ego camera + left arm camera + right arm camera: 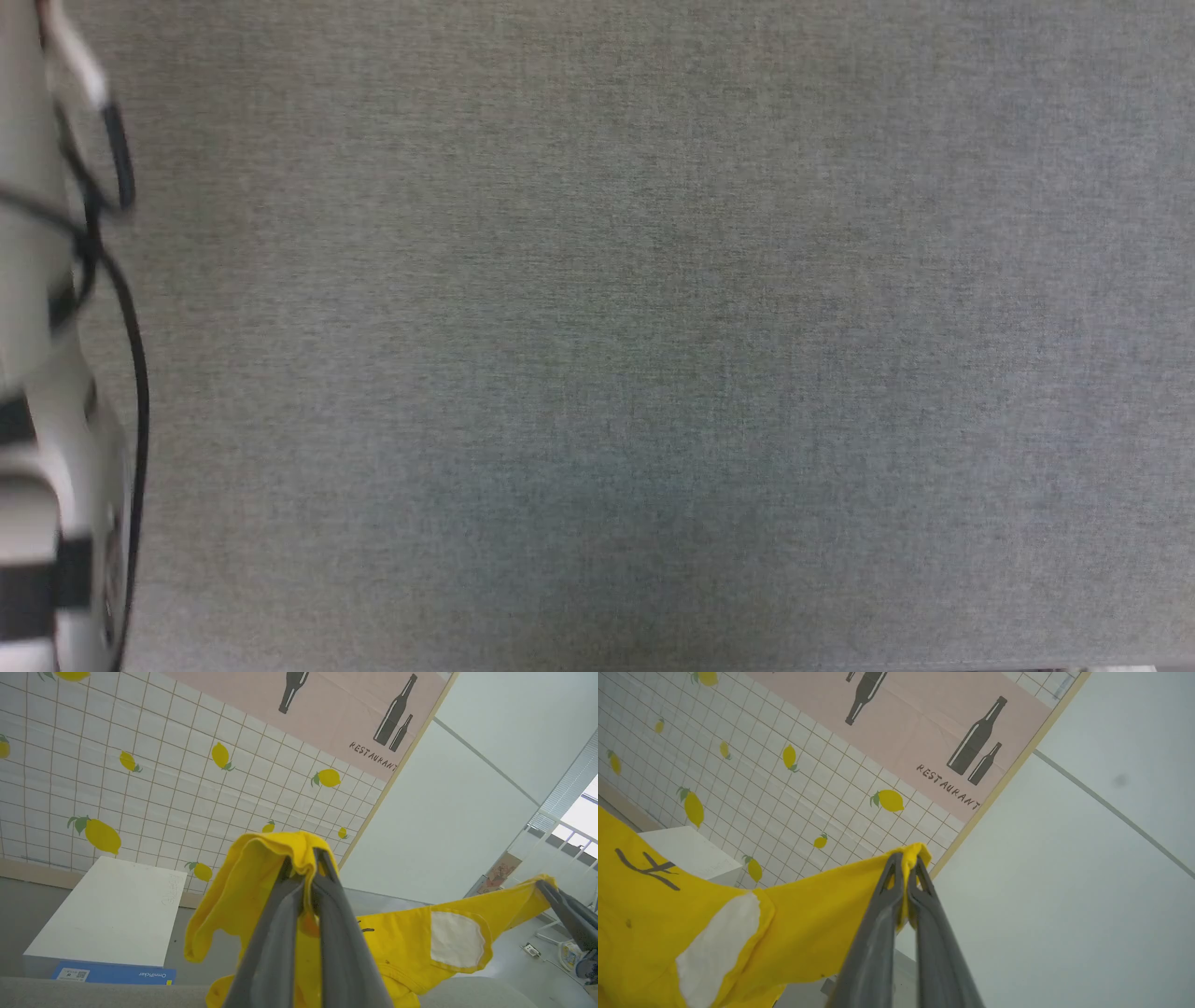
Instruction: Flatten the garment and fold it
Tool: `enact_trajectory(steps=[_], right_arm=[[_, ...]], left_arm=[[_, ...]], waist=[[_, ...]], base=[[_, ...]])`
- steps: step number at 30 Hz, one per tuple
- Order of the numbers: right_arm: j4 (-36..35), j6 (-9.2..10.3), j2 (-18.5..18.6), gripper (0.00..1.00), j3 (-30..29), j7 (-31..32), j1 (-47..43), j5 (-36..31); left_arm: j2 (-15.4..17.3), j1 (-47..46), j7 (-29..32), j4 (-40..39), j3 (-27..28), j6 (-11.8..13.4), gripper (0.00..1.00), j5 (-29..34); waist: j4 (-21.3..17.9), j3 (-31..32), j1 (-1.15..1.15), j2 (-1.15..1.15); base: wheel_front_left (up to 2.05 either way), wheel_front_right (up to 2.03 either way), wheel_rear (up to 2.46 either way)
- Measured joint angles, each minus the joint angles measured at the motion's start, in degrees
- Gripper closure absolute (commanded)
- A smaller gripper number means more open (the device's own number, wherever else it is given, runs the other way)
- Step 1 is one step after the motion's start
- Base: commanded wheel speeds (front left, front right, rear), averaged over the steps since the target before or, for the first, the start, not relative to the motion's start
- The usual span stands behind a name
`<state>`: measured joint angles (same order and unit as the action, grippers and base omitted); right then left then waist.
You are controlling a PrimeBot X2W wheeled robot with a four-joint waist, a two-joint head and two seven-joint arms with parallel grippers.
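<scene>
Grey woven worktop [653,355] spans the head view; in the left wrist view a strip of it runs below the garment [402,933]. Behind the garment stands a white tiled wall printed with lemons [163,788], and above that a pink poster [336,714] with black bottles and the word RESTAURANT. A plain pale wall [444,826] rises behind the garment's right half. The garment is mustard yellow and held up in the air, strung between the two grippers like a slack line, its middle sagging toward the worktop; contact with the worktop cannot be told. White box [112,914] sits beyond the garment's left end, at the foot of the tiled wall, with a blue label [117,974] along its near lower edge. Pale forearm [37,373] runs down the left edge of the head view, and a black cable [140,373] loops beside it. Left gripper [309,858]: fingers clenched on a bunched fold at the garment's left end, cloth draped over the tips and hanging down either side. Right gripper [906,861]: fingers pinched tight on a corner at the garment's far end, yellow edge poking out past the tips; the same gripper [544,886] shows from the left wrist view, with the cloth pulled to a point at its tips. A white patch [455,939] sits on the span of cloth between the two grips, nearer the right gripper. Thin black marks [647,868] lie on the garment beyond the patch, and one dark speck [628,923] lies below them.
</scene>
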<state>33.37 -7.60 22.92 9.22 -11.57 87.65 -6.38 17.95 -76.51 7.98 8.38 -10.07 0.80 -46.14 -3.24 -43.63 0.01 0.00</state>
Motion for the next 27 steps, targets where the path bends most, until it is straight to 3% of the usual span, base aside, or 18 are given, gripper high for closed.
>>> enact_trajectory(steps=[5,11,18,23,27], right_arm=[[-13.3,0.01,3.5,1.00,-4.2,7.2,-15.1,11.4],[-27.5,0.01,2.7,1.00,-12.4,16.5,-36.1,19.9],[-37.0,0.01,-6.2,1.00,-18.9,24.3,-55.8,24.4],[-38.7,0.03,-11.5,1.00,-21.3,29.0,-66.8,25.9],[-38.9,0.03,-13.5,1.00,-22.2,32.6,-72.6,27.7]], left_arm=[[2.5,16.4,5.3,-12.7,1.3,4.0,1.00,-3.4],[2.4,36.6,6.0,-23.0,4.3,9.4,1.00,-6.6],[0.2,54.3,5.0,-25.8,5.1,11.1,1.00,-9.8],[-0.1,62.8,5.4,-24.0,2.6,10.9,1.00,-9.8],[-0.8,68.0,5.4,-21.1,1.8,10.9,1.00,-10.0]], waist=[[0.4,2.1,0.00,0.00],[0.4,6.1,-0.02,0.00],[0.5,11.2,-0.02,0.00],[0.5,15.0,-0.02,0.00],[0.6,17.9,-0.02,0.00]], base=[[0.00,0.00,0.00],[0.00,0.00,0.00],[0.00,0.00,0.00],[0.00,0.00,0.00],[0.00,0.00,0.00]])
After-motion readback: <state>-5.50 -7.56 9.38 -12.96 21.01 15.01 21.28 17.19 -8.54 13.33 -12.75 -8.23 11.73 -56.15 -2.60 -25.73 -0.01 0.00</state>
